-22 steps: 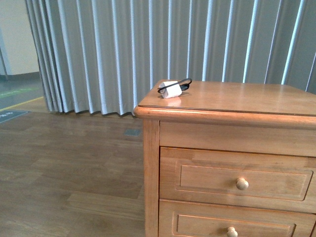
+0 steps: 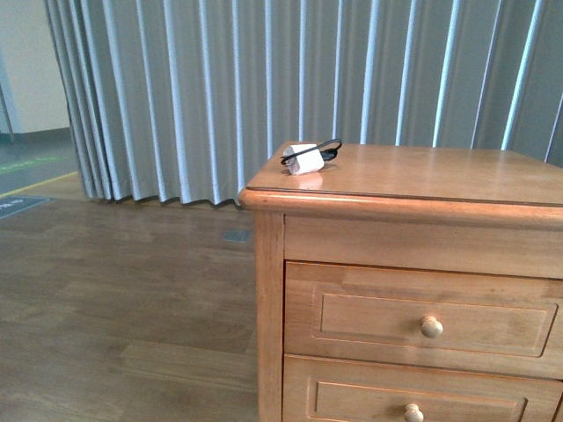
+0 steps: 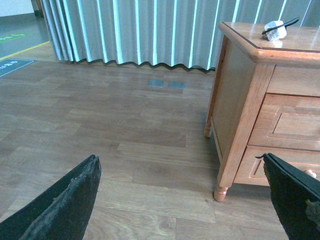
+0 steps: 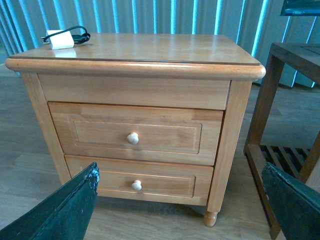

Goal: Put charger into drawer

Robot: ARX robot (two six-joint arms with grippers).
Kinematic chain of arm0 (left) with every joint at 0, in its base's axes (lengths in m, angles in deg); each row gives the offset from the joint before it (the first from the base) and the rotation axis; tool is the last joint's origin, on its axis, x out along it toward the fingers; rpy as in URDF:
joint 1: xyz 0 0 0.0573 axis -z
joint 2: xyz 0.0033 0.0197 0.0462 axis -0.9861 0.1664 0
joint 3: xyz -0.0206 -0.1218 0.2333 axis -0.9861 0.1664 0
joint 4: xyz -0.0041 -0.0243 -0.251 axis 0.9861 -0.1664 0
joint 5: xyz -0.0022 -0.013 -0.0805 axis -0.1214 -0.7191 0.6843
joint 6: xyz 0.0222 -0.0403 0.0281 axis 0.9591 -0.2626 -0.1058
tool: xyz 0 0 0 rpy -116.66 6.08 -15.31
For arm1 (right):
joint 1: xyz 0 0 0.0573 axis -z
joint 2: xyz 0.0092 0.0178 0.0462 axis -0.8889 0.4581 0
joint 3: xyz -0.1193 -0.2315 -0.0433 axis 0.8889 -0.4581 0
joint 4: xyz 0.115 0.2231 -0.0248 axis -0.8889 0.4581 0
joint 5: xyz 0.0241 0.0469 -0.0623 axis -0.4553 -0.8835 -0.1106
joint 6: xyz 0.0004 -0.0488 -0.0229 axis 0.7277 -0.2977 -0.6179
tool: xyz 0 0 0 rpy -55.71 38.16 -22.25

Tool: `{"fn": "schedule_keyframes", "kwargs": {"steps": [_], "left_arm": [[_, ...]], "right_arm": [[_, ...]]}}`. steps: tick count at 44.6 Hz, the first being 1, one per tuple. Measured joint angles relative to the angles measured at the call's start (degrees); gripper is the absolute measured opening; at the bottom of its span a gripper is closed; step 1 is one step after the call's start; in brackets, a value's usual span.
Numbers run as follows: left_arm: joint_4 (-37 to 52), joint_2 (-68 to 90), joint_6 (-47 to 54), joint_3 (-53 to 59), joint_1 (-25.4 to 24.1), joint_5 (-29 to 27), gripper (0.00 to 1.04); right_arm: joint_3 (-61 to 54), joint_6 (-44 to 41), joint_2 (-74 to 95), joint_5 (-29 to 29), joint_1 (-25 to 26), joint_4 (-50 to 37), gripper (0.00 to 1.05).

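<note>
The white charger (image 2: 303, 159) with its black looped cable lies on the wooden nightstand's top (image 2: 422, 176), near the back left corner; it also shows as the charger (image 4: 60, 39) and the charger (image 3: 275, 30). The drawer (image 2: 420, 319), the upper one with a pale round knob (image 2: 431, 327), is closed; the right wrist view shows the same drawer (image 4: 135, 132) shut. My left gripper (image 3: 182, 200) hangs open over the floor, left of the nightstand. My right gripper (image 4: 180, 200) is open, low in front of the nightstand, well away from it. Neither holds anything.
A shorter bottom drawer (image 4: 137, 177) with a similar knob sits below, closed. A dark wooden table (image 4: 287, 115) stands to the nightstand's right. Grey curtains (image 2: 264, 79) hang behind. Wood-plank floor (image 3: 125, 130) spreads to the left.
</note>
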Motion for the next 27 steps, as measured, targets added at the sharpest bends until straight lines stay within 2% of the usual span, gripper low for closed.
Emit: {"fn": "schedule_keyframes", "kwargs": {"steps": [9,13,17,23,27], "left_arm": [[0.0,0.0,-0.02,0.0,0.0,0.02,0.99],[0.0,0.0,0.0,0.0,0.0,0.0,0.99],[0.0,0.0,0.0,0.0,0.0,0.02,0.99],[0.0,0.0,0.0,0.0,0.0,0.02,0.99],[0.0,0.0,0.0,0.0,0.0,0.02,0.99]], "right_arm": [[-0.04,-0.7,0.0,0.72,-0.2,-0.26,0.96],[0.0,-10.05,4.07,10.23,-5.46,-7.67,0.96],[0.94,-14.32,17.94,12.66,-11.21,-14.05,0.96],[6.78,-13.6,42.95,15.12,-18.82,-25.62,0.96],[10.93,-13.14,59.14,15.61,-21.62,-34.16,0.96]]}}
